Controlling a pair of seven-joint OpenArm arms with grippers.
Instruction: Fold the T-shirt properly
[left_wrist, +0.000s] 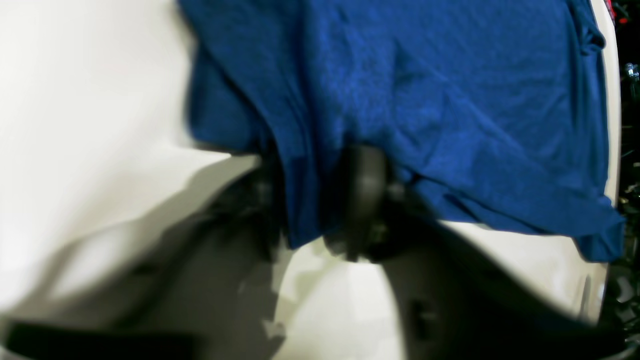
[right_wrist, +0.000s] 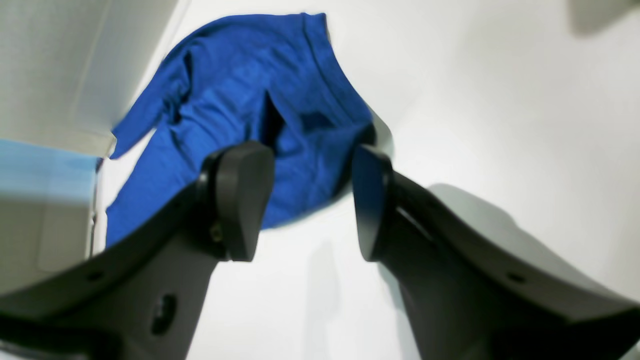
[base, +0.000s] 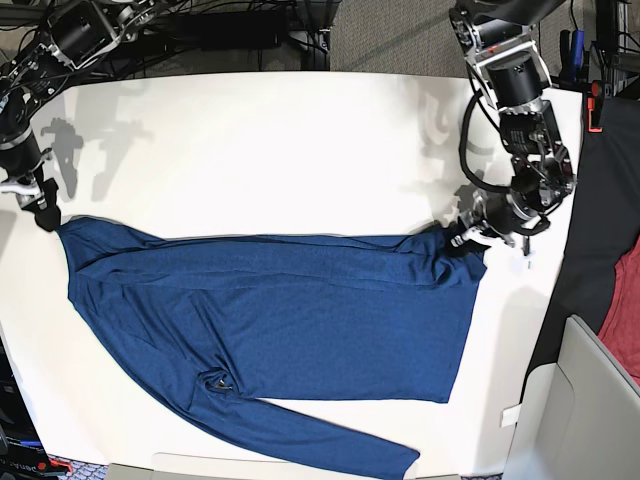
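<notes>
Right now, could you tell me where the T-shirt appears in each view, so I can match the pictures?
Left wrist: T-shirt fills the upper middle and right, its edge bunched at the left pincer.
Right wrist: T-shirt upper left, beyond the open right pincer.
Base: T-shirt spread across the lower middle.
Shared landmark: the white table.

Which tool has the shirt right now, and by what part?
Left tool pinches the shirt at a corner of its edge; right tool is open, empty.
</notes>
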